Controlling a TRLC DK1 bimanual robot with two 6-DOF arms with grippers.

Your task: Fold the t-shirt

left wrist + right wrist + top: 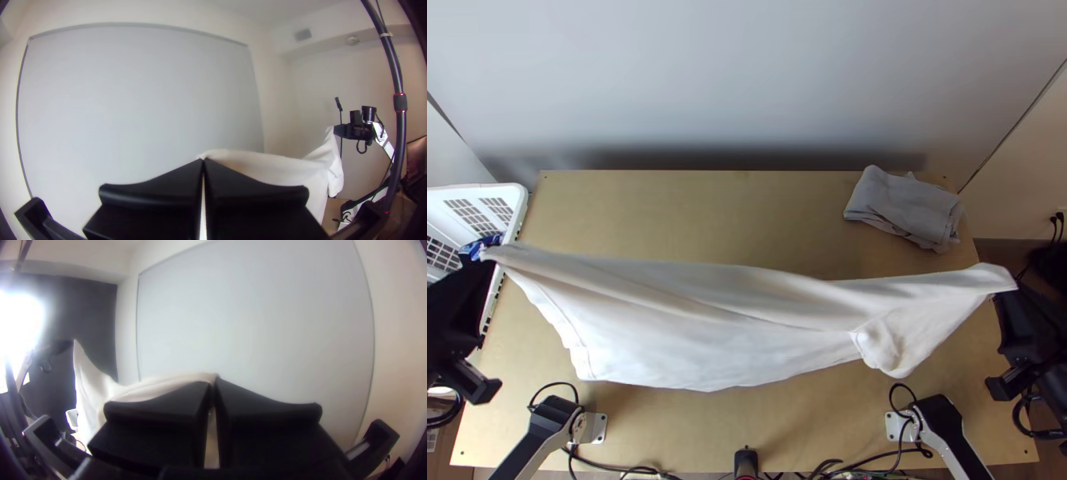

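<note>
The white t-shirt [691,320] is soft, smooth, plain-looking cloth, stretched wide above the light wooden table [691,212] between two raised corners. Its upper edge dips in a shallow curve with long diagonal creases; below, the cloth hangs loose, with a small rounded, bunched part toward the right. The left gripper [485,261] has its flat black fingers [155,191] pressed together on one corner. The right gripper [1005,294] pinches the opposite corner, its fingers [155,413] meeting at the tips, a narrow strip of cloth visible between them lower down. A grey cloth [907,210], folded into a compact, uneven bundle with wrinkled edges, lies at the table's far right corner. At the left stands a white basket [517,210] with slotted walls, something blue [477,246] at its rim, near the left gripper
</note>
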